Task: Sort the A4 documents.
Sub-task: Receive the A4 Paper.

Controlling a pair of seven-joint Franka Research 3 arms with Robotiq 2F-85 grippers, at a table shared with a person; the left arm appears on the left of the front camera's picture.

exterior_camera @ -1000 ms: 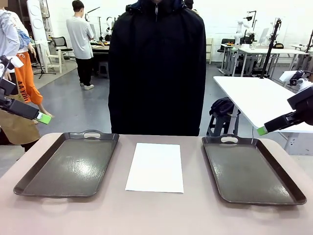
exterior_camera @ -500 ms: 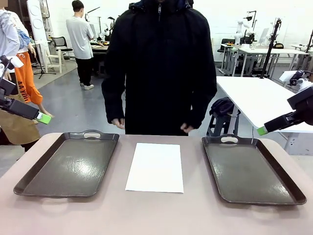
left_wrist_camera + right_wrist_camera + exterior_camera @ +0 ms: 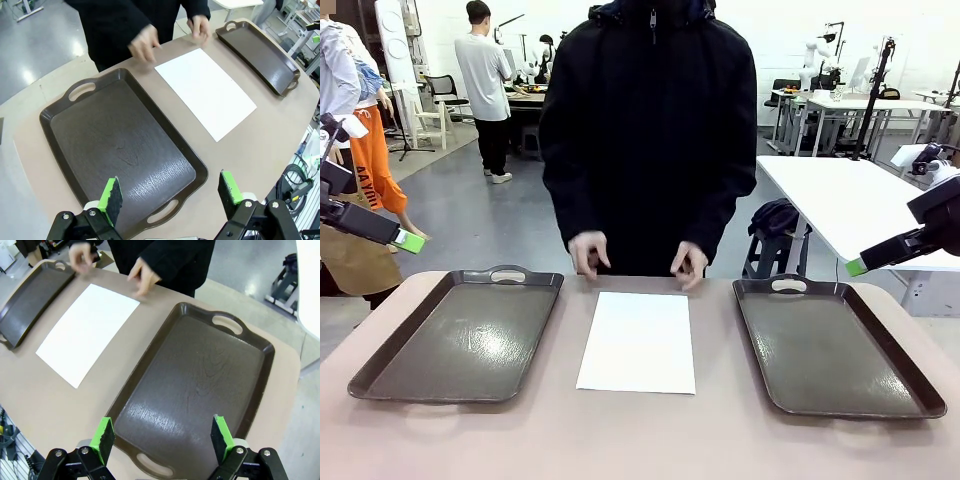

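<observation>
A white A4 document (image 3: 638,341) lies flat in the middle of the table between two dark trays; it also shows in the wrist views (image 3: 206,91) (image 3: 86,331). The person's hands (image 3: 588,252) hover over its far edge, close above the table. My left gripper (image 3: 408,241) hangs open high off the table's left side, over the left tray (image 3: 170,197). My right gripper (image 3: 857,266) hangs open above the table's right side, over the right tray (image 3: 162,438). Nothing is between either pair of fingers.
The left tray (image 3: 380,375) and the right tray (image 3: 920,385) are empty, handles toward the person. A white side table (image 3: 840,200) stands behind the right tray. Bare tabletop runs along the near edge.
The person's hands have come out from the sides and dropped to the table's far edge, just above the sheet. Both arms and the sheet have stayed still.
</observation>
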